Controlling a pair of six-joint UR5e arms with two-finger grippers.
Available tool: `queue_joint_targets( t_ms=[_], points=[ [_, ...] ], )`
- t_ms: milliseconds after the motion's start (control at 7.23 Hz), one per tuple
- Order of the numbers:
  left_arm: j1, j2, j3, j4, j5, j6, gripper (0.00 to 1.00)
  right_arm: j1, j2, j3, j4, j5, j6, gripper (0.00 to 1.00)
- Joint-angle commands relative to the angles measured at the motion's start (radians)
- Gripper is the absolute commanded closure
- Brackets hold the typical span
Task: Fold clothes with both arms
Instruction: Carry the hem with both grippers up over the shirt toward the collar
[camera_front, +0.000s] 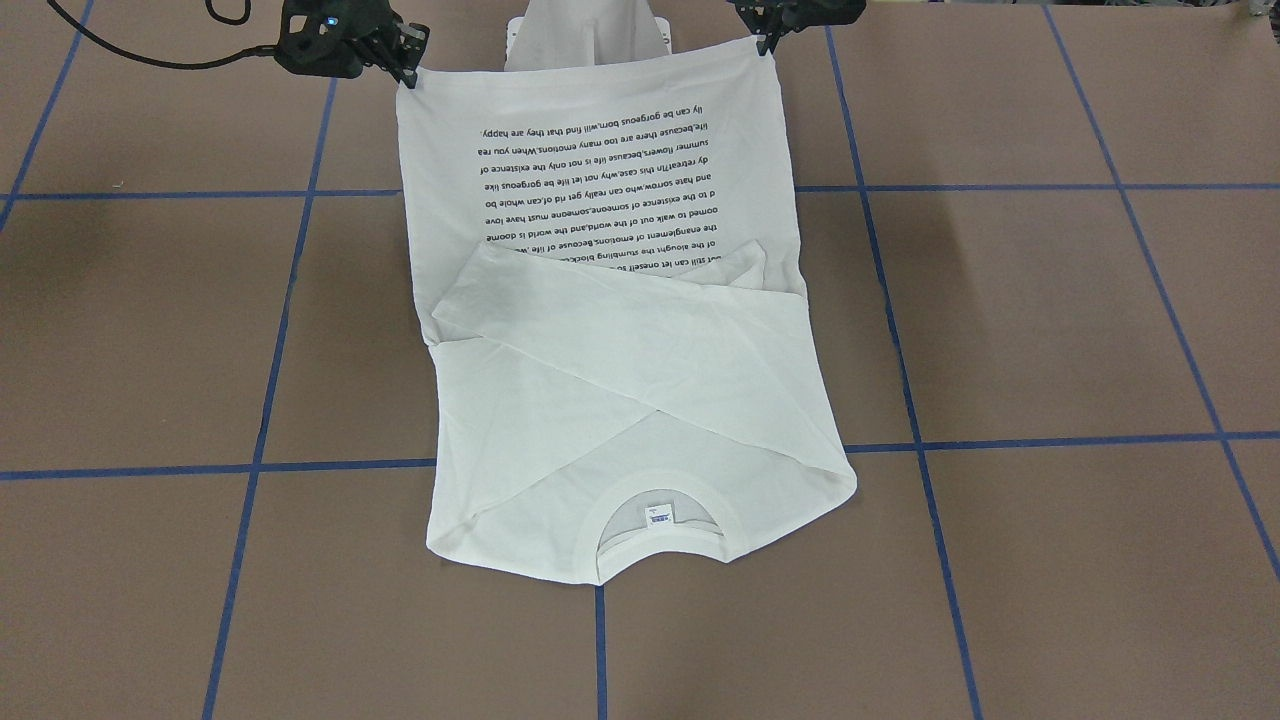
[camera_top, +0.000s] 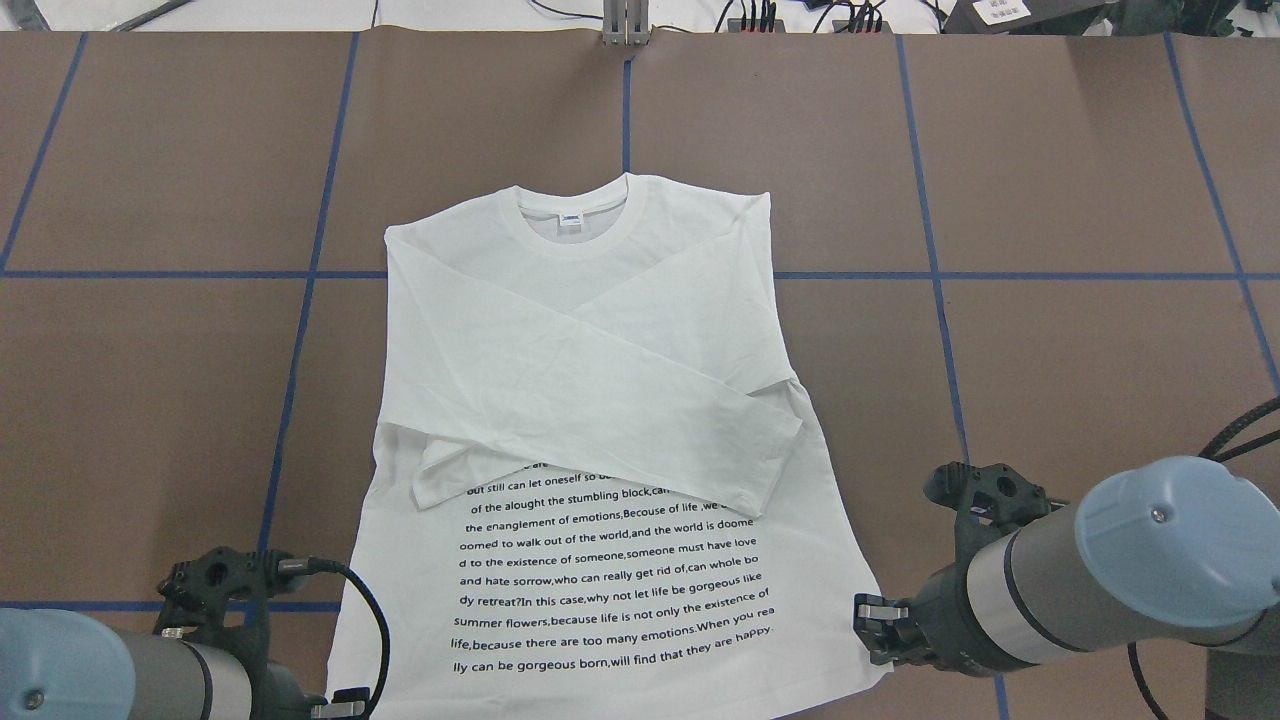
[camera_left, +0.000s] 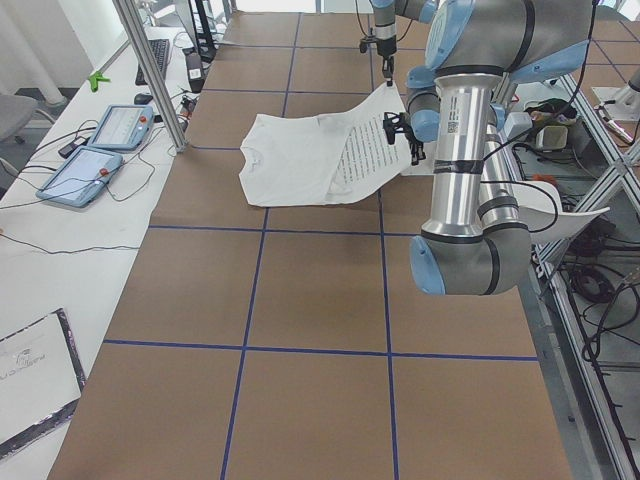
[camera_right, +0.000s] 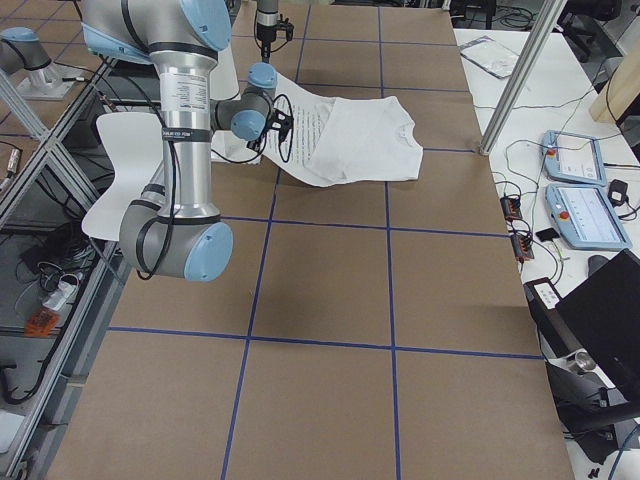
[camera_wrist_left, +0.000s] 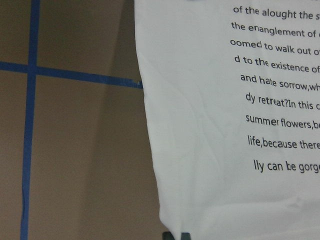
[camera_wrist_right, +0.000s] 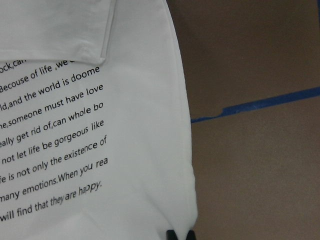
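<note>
The white long-sleeved T-shirt (camera_top: 590, 330) lies print side up on the brown table, with both sleeves crossed over the chest. Its neck and label (camera_front: 658, 512) point away from me. The hem end is raised off the table and stretched between my two grippers. My left gripper (camera_top: 345, 708) is shut on the left hem corner, at the top right of the front-facing view (camera_front: 768, 42). My right gripper (camera_top: 868, 618) is shut on the right hem corner, also in the front-facing view (camera_front: 408, 68). The wrist views show the shirt's edge (camera_wrist_left: 210, 150) (camera_wrist_right: 125, 150) and only the fingertips.
Blue tape lines (camera_top: 300, 330) grid the brown table. The white metal pedestal (camera_front: 590, 30) stands behind the hem. A side table with teach pendants (camera_left: 100, 150) and an aluminium post (camera_left: 150, 70) lie beyond the far table edge.
</note>
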Motion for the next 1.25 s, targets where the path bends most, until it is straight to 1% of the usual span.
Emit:
queue_joint_targets(
  t_ms=[0, 277, 415, 553, 692, 830, 968, 1107],
  points=[
    [-0.067, -0.04, 0.004, 0.0, -0.001, 0.025, 1.0, 0.076, 0.114, -0.103, 0.001, -0.003, -0.004, 1.0],
    [-0.188, -0.074, 0.019, 0.003, -0.007, 0.106, 1.0, 0.151, 0.128, -0.1, 0.003, 0.007, -0.025, 1.0],
    [-0.25, -0.077, 0.042, 0.002, -0.048, 0.157, 1.0, 0.199, 0.149, -0.103, 0.003, 0.015, -0.03, 1.0],
    [-0.322, -0.11, 0.068, 0.002, -0.088, 0.195, 1.0, 0.255, 0.168, -0.11, 0.0, 0.015, -0.03, 1.0],
    [-0.363, -0.135, 0.101, 0.003, -0.105, 0.203, 1.0, 0.285, 0.174, -0.113, 0.0, 0.015, -0.03, 1.0],
    [-0.409, -0.171, 0.146, 0.003, -0.111, 0.22, 1.0, 0.314, 0.207, -0.14, 0.001, 0.018, -0.03, 1.0],
    [-0.449, -0.176, 0.153, 0.005, -0.119, 0.272, 1.0, 0.346, 0.252, -0.18, -0.005, 0.044, -0.03, 1.0],
    [-0.495, -0.178, 0.17, 0.003, -0.16, 0.289, 1.0, 0.372, 0.272, -0.198, -0.004, 0.071, -0.03, 1.0]
  ],
)
